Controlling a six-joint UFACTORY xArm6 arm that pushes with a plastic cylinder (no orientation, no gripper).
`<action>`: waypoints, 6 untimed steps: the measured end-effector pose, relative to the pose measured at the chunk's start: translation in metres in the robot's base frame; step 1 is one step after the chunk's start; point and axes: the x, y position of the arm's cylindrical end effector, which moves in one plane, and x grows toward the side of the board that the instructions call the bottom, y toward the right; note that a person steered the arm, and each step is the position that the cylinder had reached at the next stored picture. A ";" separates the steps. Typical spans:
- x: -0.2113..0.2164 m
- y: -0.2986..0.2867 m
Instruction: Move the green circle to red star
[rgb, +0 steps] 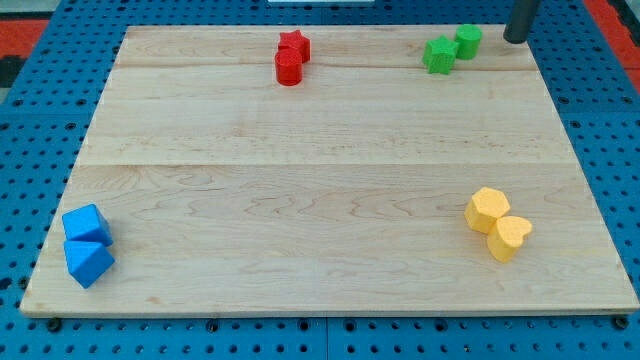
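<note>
I see a pale wooden worktop (320, 190) lying on a blue pegboard (40, 120). At the view's top, a red star (295, 44) touches a red cylinder (288, 67) just below it. Toward the top right, a green star (438, 55) touches a green circle (468, 41). At the right, a yellow hexagon (487, 210) touches a yellow heart (510, 238). At the bottom left, a blue cube (86, 225) touches a blue wedge (89, 262). My tip (515, 40) rests at the top right edge, just right of the green circle.
</note>
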 end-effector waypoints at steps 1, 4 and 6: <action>0.004 -0.054; -0.015 -0.070; 0.014 -0.208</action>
